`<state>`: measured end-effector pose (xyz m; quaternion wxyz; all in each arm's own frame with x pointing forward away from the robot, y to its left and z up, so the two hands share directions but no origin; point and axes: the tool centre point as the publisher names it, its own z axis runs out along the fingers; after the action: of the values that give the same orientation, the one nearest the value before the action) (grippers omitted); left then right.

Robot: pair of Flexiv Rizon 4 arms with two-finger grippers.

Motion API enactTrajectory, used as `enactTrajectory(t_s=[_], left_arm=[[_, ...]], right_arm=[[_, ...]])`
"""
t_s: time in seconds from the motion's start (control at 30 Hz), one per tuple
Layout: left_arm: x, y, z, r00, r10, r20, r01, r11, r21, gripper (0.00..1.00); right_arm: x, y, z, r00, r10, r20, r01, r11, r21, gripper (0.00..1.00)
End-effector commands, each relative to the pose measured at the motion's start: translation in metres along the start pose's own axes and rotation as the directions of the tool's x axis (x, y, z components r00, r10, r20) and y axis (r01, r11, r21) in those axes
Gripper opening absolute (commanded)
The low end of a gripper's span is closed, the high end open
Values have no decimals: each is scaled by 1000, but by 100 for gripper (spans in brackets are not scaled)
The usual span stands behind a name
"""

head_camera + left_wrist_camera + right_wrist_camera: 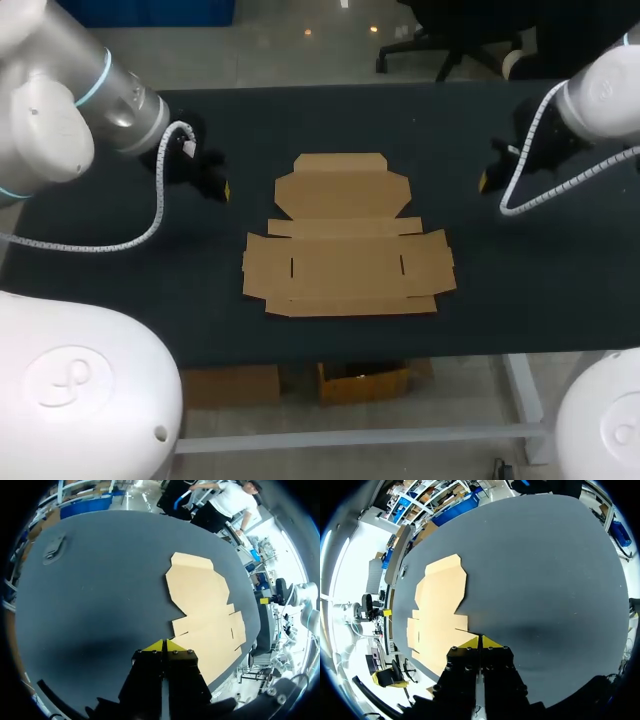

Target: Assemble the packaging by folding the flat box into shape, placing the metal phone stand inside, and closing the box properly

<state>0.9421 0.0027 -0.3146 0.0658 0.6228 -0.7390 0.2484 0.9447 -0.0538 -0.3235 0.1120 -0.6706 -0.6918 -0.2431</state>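
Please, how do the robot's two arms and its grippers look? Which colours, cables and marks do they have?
Both the left arm and the right arm have rounded, glossy white-grey shells; the left shows a light blue ring. A white ribbed cable loops beside each wrist. The left gripper and right gripper are black and blocky, with triangular yellow tips.

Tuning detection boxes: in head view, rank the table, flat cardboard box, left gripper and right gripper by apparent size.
Largest: table
Next: flat cardboard box
Smallest: left gripper and right gripper, which look alike and are dark against the table, so unranked.
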Motion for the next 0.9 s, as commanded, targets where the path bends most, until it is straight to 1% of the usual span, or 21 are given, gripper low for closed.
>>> enactTrajectory(t_s=[0.03, 0.2, 0.23, 0.37, 0.5, 0.53, 0.7, 0.9], left_arm=[[5, 7, 0, 999, 22, 24, -23, 999, 25, 0], [6, 10, 11, 997, 73, 31, -74, 997, 20, 0], [7, 10, 14, 996, 78, 44, -79, 997, 22, 0], [8, 10, 25, 993, 111, 42, -112, 994, 17, 0], [9, 6, 35, 992, 122, 38, -123, 992, 7, 0], [9, 5, 37, 991, 131, 26, -131, 991, -3, 0], [11, 0, 41, 988, 151, 19, -151, 988, -5, 0], [11, -2, 45, 984, 180, 16, -180, 984, -9, 0]], right_arm=[[-2, 2, 12, 1000, -9, 3, 8, 1000, 10, 0], [-7, 5, 25, 1000, -25, -4, 25, 999, 25, 0], [-9, 6, 27, 999, -30, -15, 31, 999, 26, 0], [-12, 7, 35, 999, -38, -35, 39, 999, 26, 0], [-14, 9, 44, 998, -37, -53, 38, 999, 26, 0], [-14, 9, 46, 998, -36, -57, 38, 999, 26, 0], [-14, 11, 54, 996, -43, -76, 45, 999, 24, 0], [-13, 10, 59, 994, -54, -92, 55, 998, 12, 0]])
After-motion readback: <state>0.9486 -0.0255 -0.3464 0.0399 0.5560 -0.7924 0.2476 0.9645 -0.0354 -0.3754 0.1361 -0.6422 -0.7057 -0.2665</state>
